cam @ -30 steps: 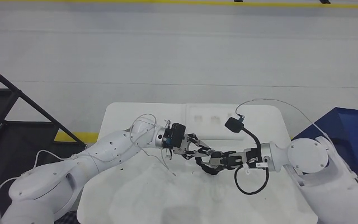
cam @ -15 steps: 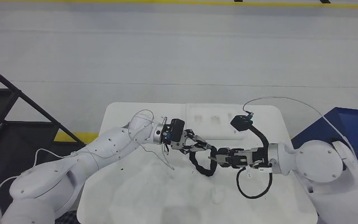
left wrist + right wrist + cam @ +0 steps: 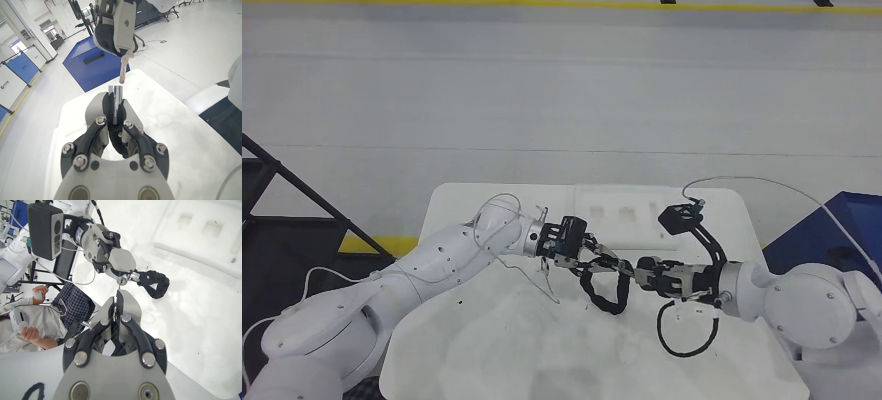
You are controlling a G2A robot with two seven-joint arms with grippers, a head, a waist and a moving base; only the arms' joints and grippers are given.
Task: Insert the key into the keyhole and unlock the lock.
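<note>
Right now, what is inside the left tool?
The left tool is shut on the chrome lock; its keyhole end sticks out toward the key. The tool's pads cover the lock's lower part, so that cannot be seen.

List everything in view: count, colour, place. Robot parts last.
key: one, silver, in the right gripper, its tip just short of the lock's end, not touching.
lock: one, chrome cylinder, in the left gripper, above the table.
cable: one, black loop, attached to the lock.
table: one, white, under both arms.
tray: one, white with square recesses, on the table's far side.
box: one, blue, on the floor beside the table.
left gripper: one, shut on the lock.
right gripper: one, shut on the key.
</note>
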